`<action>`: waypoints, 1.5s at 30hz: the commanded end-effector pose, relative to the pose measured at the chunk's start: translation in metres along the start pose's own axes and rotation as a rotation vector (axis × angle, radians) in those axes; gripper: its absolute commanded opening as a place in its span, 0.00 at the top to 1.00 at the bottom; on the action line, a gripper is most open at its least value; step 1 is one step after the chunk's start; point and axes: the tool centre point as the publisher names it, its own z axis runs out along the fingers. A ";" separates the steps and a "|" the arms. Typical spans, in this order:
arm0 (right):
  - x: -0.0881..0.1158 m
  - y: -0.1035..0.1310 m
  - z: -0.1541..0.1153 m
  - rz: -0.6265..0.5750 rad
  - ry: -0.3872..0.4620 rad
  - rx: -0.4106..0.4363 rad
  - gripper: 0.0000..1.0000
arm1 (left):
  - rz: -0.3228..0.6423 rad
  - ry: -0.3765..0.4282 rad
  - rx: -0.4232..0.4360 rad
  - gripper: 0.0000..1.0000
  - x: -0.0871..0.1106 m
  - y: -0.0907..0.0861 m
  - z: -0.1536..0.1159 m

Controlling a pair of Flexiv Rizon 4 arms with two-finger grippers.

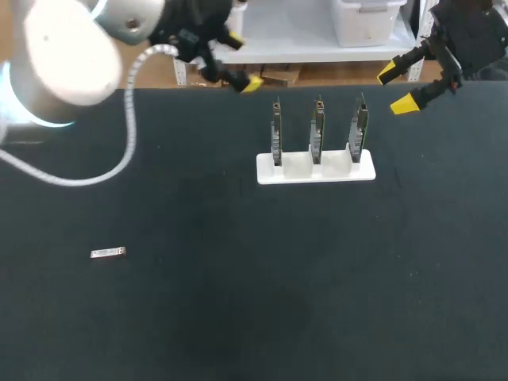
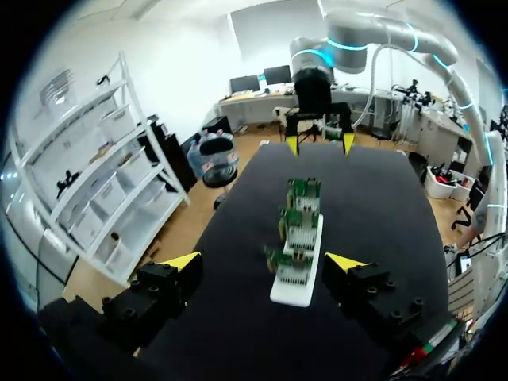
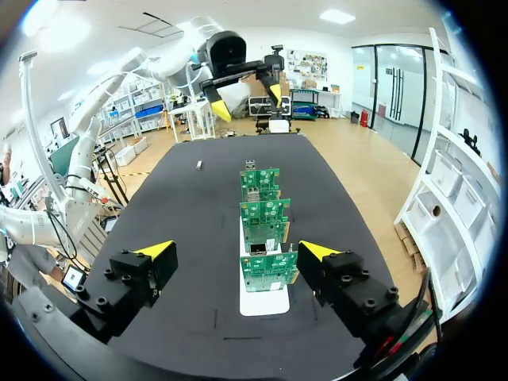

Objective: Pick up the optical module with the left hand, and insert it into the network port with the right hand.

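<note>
One optical module (image 1: 108,253) lies on the table (image 1: 238,302) at my left, well apart from three upright boards (image 1: 317,131) in one white holder (image 1: 315,170); left gripper (image 1: 240,61) and right gripper (image 1: 395,88) both gape wide, empty.

The table (image 1: 238,317) is plain matte black, and the optical module (image 1: 108,253) on it is silvery grey. A white holder (image 1: 315,168) carries three green circuit boards (image 3: 264,222). The left gripper (image 2: 264,262) and right gripper (image 3: 236,250) are black with bright yellow tips.
</note>
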 end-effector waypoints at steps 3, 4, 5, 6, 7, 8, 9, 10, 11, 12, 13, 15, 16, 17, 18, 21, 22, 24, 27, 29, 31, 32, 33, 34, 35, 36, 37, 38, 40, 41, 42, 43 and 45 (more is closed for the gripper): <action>0.001 -0.001 0.001 -0.003 -0.002 0.000 0.00 | -0.081 0.253 -0.138 0.00 0.045 -0.009 -0.050; 0.001 -0.001 0.001 -0.003 -0.002 0.000 0.00 | -0.086 0.267 -0.142 0.00 0.051 -0.010 -0.053; 0.001 -0.001 0.001 -0.003 -0.002 0.000 0.00 | -0.096 0.278 -0.140 0.00 0.058 -0.010 -0.056; 0.001 -0.001 0.001 -0.003 -0.002 0.000 0.00 | -0.100 0.302 -0.143 0.00 0.065 -0.010 -0.058; 0.001 -0.001 0.001 -0.003 -0.002 0.000 0.00 | -0.109 0.328 -0.149 0.00 0.072 -0.011 -0.060; 0.001 -0.001 0.001 -0.003 -0.002 0.000 0.00 | -0.122 0.341 -0.144 0.00 0.079 -0.011 -0.062; 0.001 -0.001 0.001 -0.003 -0.002 0.000 0.00 | -0.122 0.359 -0.139 0.00 0.086 -0.011 -0.063; 0.001 -0.001 0.001 -0.003 -0.002 0.000 0.00 | -0.126 0.389 -0.138 0.00 0.094 -0.012 -0.064; 0.001 -0.001 0.001 -0.003 -0.002 0.000 0.00 | -0.142 0.413 -0.135 0.00 0.101 -0.012 -0.064; 0.001 -0.001 0.001 -0.003 -0.002 0.000 0.00 | -0.146 0.430 -0.129 0.00 0.107 -0.012 -0.063; 0.001 -0.001 0.001 -0.003 -0.002 0.000 0.00 | -0.150 0.444 -0.116 0.00 0.114 -0.012 -0.063; 0.001 -0.001 0.001 -0.003 -0.002 0.000 0.00 | -0.175 0.475 -0.114 0.00 0.124 -0.012 -0.064; 0.001 -0.001 0.001 -0.003 -0.002 0.000 0.00 | -0.178 0.494 -0.107 0.00 0.127 -0.014 -0.066; 0.001 -0.001 0.001 -0.003 -0.002 0.000 0.00 | -0.181 0.504 -0.100 0.00 0.130 -0.014 -0.066; 0.001 -0.001 0.001 -0.003 -0.002 0.000 0.00 | -0.175 0.522 -0.086 0.00 0.132 -0.016 -0.066; 0.001 -0.001 0.001 -0.003 -0.002 0.000 0.00 | -0.171 0.568 -0.078 0.00 0.140 -0.016 -0.063; 0.001 -0.001 0.001 -0.003 -0.002 0.000 0.00 | -0.177 0.573 -0.071 0.00 0.142 -0.016 -0.061; 0.001 -0.001 0.001 -0.003 -0.002 0.000 0.00 | -0.140 0.538 -0.054 0.00 0.139 -0.017 -0.055; 0.001 -0.001 0.001 -0.003 -0.002 0.000 0.00 | -0.140 0.538 -0.054 0.00 0.139 -0.017 -0.055; 0.001 -0.001 0.001 -0.003 -0.002 0.000 0.00 | -0.140 0.538 -0.054 0.00 0.139 -0.017 -0.055; 0.001 -0.001 0.001 -0.003 -0.002 0.000 0.00 | -0.140 0.538 -0.054 0.00 0.139 -0.017 -0.055; 0.001 -0.001 0.001 -0.003 -0.002 0.000 0.00 | -0.140 0.538 -0.054 0.00 0.139 -0.017 -0.055; 0.001 -0.001 0.001 -0.003 -0.002 0.000 0.00 | -0.140 0.538 -0.054 0.00 0.139 -0.017 -0.055; 0.001 -0.001 0.001 -0.003 -0.002 0.000 0.00 | -0.140 0.538 -0.054 0.00 0.139 -0.017 -0.055; 0.001 -0.001 0.001 -0.003 -0.002 0.000 0.00 | -0.140 0.538 -0.054 0.00 0.139 -0.017 -0.055; 0.001 -0.001 0.001 -0.003 -0.002 0.000 0.00 | -0.140 0.538 -0.054 0.00 0.139 -0.017 -0.055; 0.001 -0.001 0.001 -0.003 -0.002 0.000 0.00 | -0.140 0.538 -0.054 0.00 0.139 -0.017 -0.055; 0.001 -0.001 0.001 -0.003 -0.002 0.000 0.00 | -0.140 0.538 -0.054 0.00 0.139 -0.017 -0.055; 0.001 -0.001 0.001 -0.003 -0.002 0.000 0.00 | -0.140 0.538 -0.054 0.00 0.139 -0.017 -0.055; 0.001 -0.001 0.001 -0.003 -0.002 0.000 0.00 | -0.140 0.538 -0.054 0.00 0.139 -0.017 -0.055; 0.001 -0.001 0.001 -0.003 -0.002 0.000 0.00 | -0.140 0.538 -0.054 0.00 0.139 -0.017 -0.055; 0.001 -0.001 0.001 -0.003 -0.002 0.000 0.00 | -0.108 0.540 -0.050 0.00 0.136 -0.020 -0.054; 0.001 -0.001 0.001 -0.003 -0.002 0.000 0.00 | -0.101 0.547 -0.060 0.00 0.138 -0.023 -0.054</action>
